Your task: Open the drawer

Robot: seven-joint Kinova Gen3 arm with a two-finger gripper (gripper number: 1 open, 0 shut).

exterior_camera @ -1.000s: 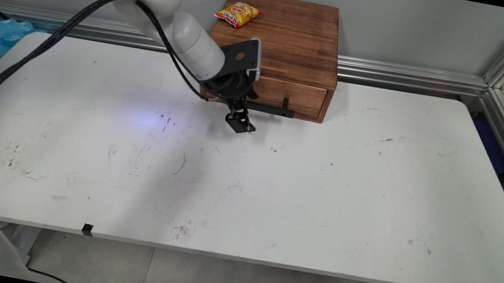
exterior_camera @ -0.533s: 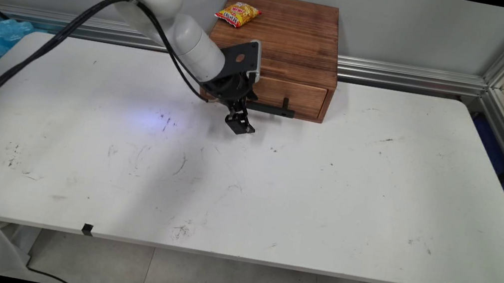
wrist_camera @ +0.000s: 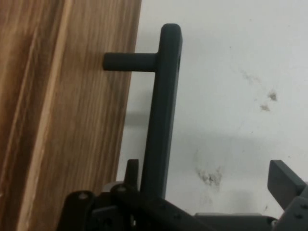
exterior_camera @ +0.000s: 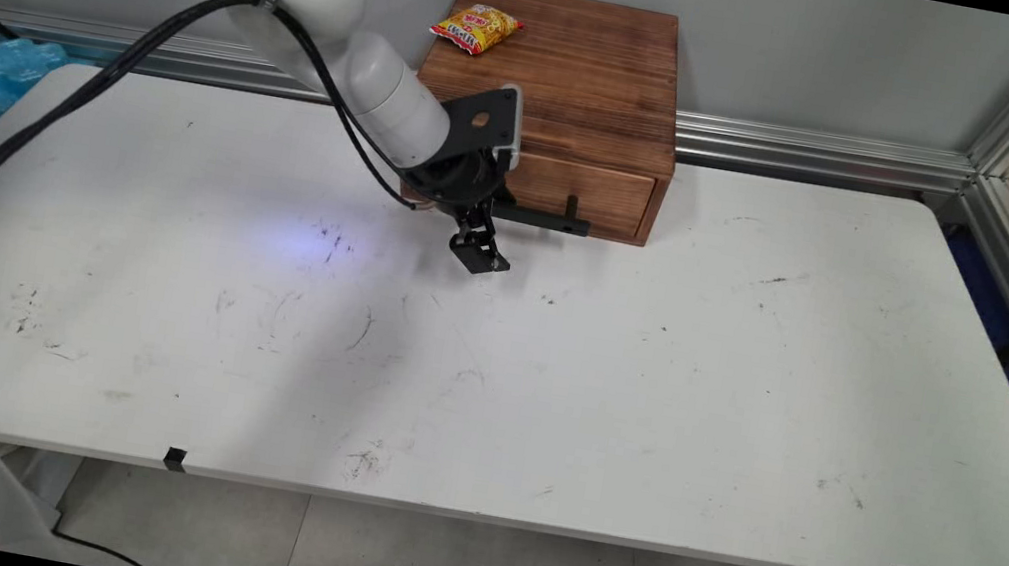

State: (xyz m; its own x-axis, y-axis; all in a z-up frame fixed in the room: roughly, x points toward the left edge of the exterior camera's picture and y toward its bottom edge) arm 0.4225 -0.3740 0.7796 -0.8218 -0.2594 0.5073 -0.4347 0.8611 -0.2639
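My end effector (wrist_camera: 202, 192) is spread wide around the drawer's black handle (wrist_camera: 161, 110), not clamped. This bar looks rigid; the wooden drawer box (exterior_camera: 585, 93) sits at the tabletop's (exterior_camera: 648, 397) far edge.

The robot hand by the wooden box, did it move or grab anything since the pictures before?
Barely. The gripper slid a tiny bit to the picture's left and down, with its fingers open on either side of the black drawer handle. It took hold of nothing and let go of nothing. The wooden drawer box, its closed drawer and the yellow snack packet on top stayed as they were.
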